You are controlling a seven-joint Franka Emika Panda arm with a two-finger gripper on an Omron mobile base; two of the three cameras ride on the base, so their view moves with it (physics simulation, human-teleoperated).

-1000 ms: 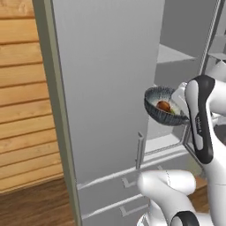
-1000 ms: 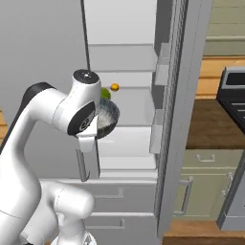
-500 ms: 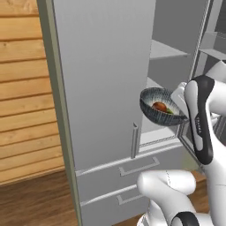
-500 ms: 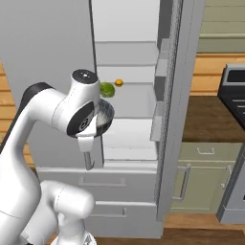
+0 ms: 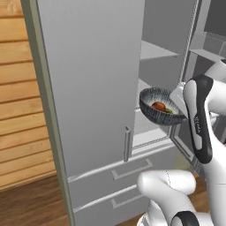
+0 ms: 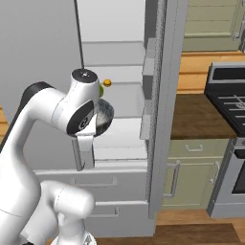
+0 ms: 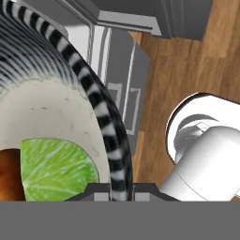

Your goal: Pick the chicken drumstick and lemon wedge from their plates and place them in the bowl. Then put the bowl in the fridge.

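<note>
The fridge [image 5: 101, 88] stands open, and its door edge or a shelf lip could clip the bowl [image 5: 160, 106] and spill it. The arm holds that bowl tilted before the shelves, gripper [image 7: 123, 190] pinched on its rim, with chicken drumstick [image 5: 159, 106] and lemon wedge [image 7: 56, 169] inside

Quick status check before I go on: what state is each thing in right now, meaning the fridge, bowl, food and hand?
fridge: right door open, shelves showing, bottom drawers shut.
bowl: held up in front of the open fridge, tilted, not yet on a shelf.
chicken drumstick: lying inside the bowl.
lemon wedge: in the bowl, beside the drumstick.
hand: shut on the bowl's rim.
small orange fruit: sitting on a fridge shelf.
</note>
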